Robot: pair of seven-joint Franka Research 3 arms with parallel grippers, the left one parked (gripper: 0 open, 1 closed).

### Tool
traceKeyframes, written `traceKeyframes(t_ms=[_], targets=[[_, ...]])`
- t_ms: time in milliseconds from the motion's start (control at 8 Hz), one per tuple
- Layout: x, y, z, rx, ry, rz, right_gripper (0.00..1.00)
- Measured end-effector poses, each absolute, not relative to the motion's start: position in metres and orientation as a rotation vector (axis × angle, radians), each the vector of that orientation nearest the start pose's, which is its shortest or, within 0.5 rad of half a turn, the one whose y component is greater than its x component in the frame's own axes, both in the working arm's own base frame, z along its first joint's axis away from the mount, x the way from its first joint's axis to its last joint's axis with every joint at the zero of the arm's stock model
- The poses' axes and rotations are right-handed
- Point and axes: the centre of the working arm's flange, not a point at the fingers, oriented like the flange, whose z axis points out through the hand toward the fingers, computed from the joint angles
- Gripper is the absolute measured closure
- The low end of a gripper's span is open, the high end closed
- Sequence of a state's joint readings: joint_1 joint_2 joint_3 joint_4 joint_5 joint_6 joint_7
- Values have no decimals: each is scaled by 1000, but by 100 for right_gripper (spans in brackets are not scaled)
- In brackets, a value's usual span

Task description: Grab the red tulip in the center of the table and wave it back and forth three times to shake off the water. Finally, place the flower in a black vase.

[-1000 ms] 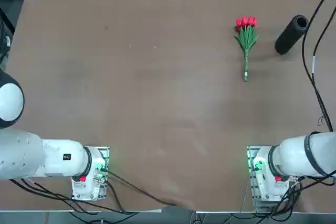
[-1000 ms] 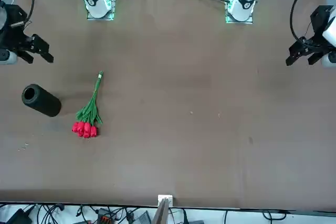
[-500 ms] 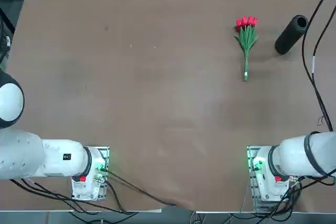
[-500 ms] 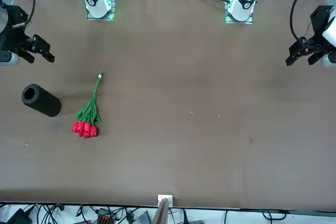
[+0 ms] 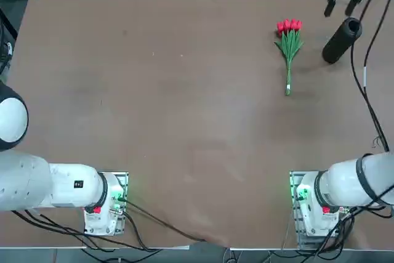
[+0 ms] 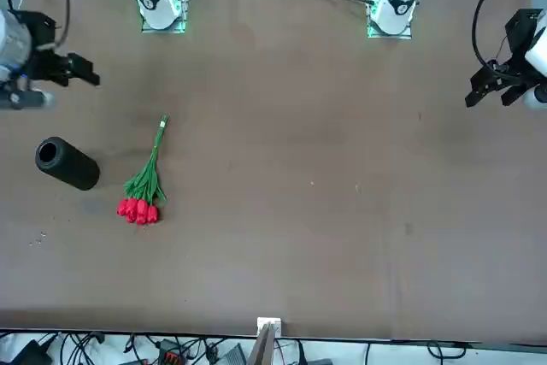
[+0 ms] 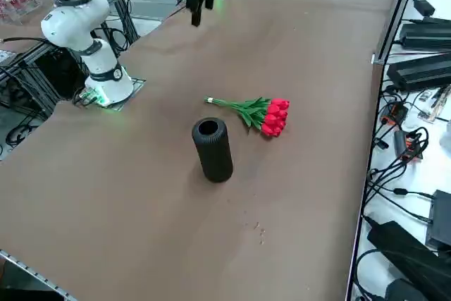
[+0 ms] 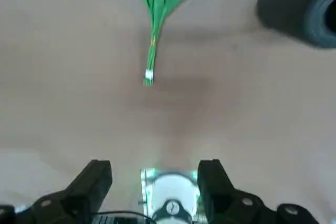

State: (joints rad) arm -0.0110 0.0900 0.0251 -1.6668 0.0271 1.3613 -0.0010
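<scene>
My right gripper (image 5: 338, 10) hangs open above the table (image 5: 184, 109), fingers apart with nothing between them; below and clear of them I have the red tulip (image 5: 289, 44) lying blooms far, stem near, and right of it the black vase (image 5: 342, 40) upright, its mouth dark

The claw (image 8: 155, 182) is black, with chunky fingers and round silver screws beside it. Behind the claw, the arm (image 5: 363, 183) is white and smooth, with dark bands and long black cables (image 5: 366, 84) running along it.
</scene>
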Motion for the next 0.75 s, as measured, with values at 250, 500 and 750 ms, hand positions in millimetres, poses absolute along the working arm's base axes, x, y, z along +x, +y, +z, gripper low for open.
traceKeyframes(t_ms=[250, 500, 750], targets=[[563, 11, 430, -2987, -21, 867, 0], [578, 13, 339, -2919, -23, 1052, 0], [602, 29, 274, -2856, -31, 1097, 0]])
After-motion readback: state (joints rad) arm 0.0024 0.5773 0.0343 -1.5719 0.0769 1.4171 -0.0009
